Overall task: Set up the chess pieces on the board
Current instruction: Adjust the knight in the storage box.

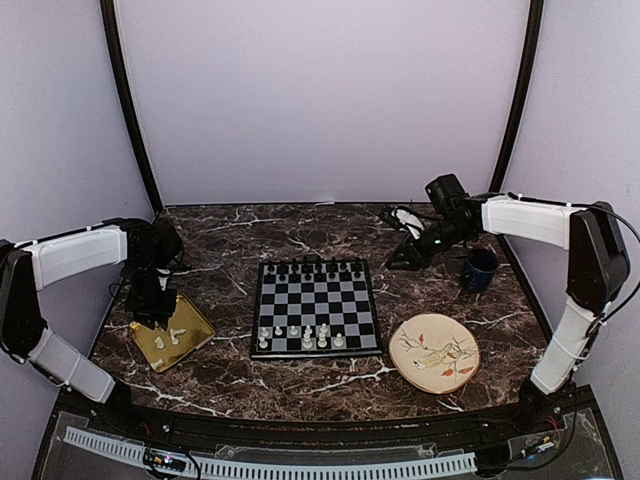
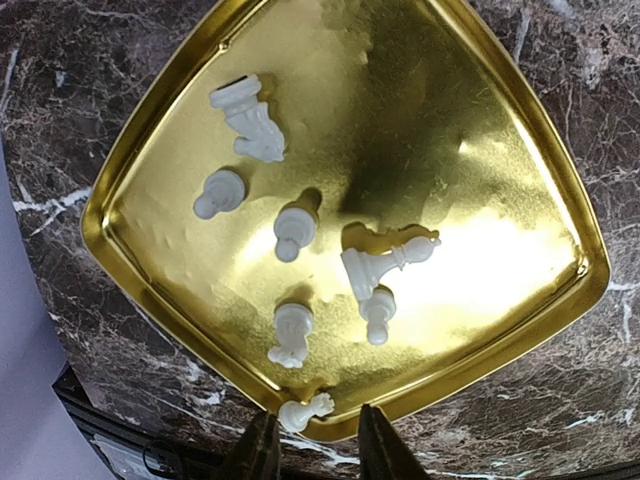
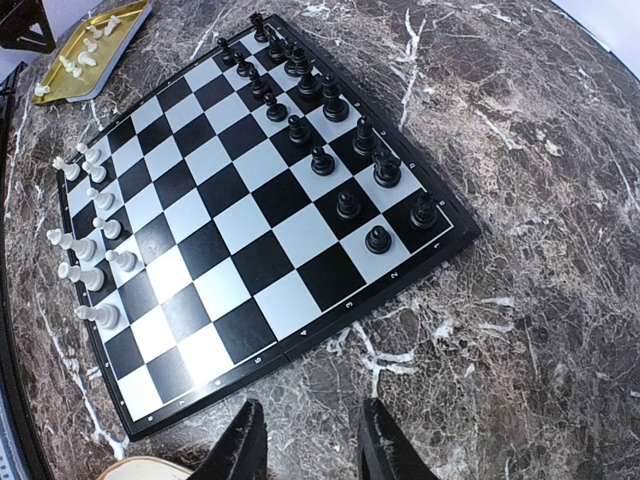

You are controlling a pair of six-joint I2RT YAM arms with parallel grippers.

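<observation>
Left gripper point(image 2: 320, 452) hangs over one corner of the gold tray point(image 2: 450, 160), jaws part open, nothing between them. One small white piece point(image 2: 305, 411) lies on its side on the tray's rim, just ahead of the fingertips. Six more white chess pieces point(image 2: 293, 230) are on the tray floor, two toppled and four standing. Right gripper point(image 3: 312, 445) hovers beside the board point(image 3: 270, 250), jaws apart, empty.

Step in hand, as I judge it: fetching a white piece from the tray for the board. Black chessmen point(image 3: 300, 130) appear set along the far two ranks. White's two ranks are only partly filled.

Next move: centre the jaws on the rim piece, lower, close gently. It is tiny and lies flat on a sloped metal lip, so it could skid off onto the table point(image 1: 230, 250).

Views: only the left wrist shows the rim piece and how the others sit. From overhead the left arm point(image 1: 70, 255) covers that corner. The right wrist shows white's gaps best. Only the overhead view shows a whole plate point(image 1: 420, 368) and a dark mug point(image 1: 479, 270) right of the board, both apart from it.
</observation>
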